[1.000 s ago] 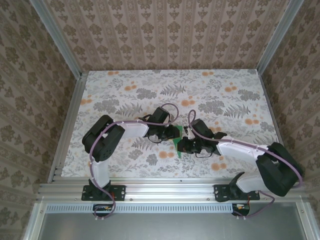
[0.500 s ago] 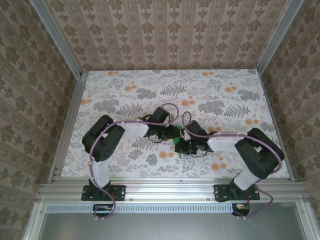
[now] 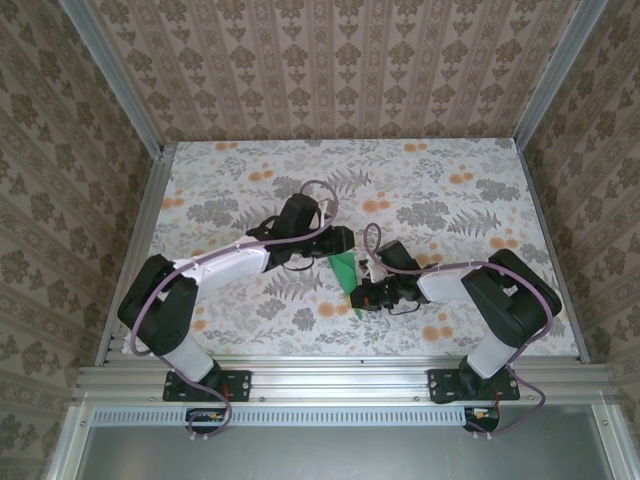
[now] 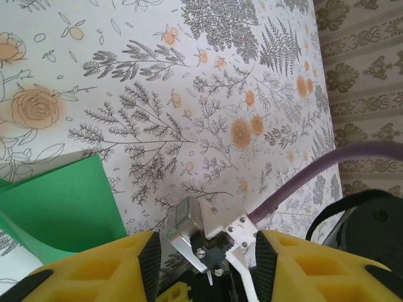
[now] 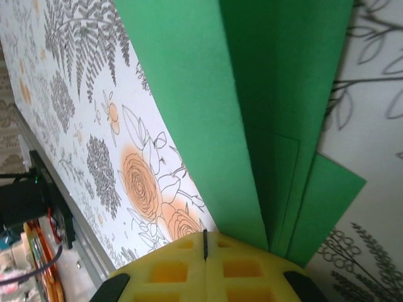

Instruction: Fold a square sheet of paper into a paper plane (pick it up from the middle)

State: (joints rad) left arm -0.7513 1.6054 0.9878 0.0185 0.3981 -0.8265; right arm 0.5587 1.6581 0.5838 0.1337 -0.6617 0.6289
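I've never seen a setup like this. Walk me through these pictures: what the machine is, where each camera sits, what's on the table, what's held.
The machine is two robot arms, a left arm and a right arm, bolted at the near edge of a flowered table. The overhead picture looks down on both. The other two come from a camera on each wrist. On the table lies a partly folded green paper. The left gripper is open, holding nothing. The right gripper is shut against the paper. Whether it pinches it is unclear.
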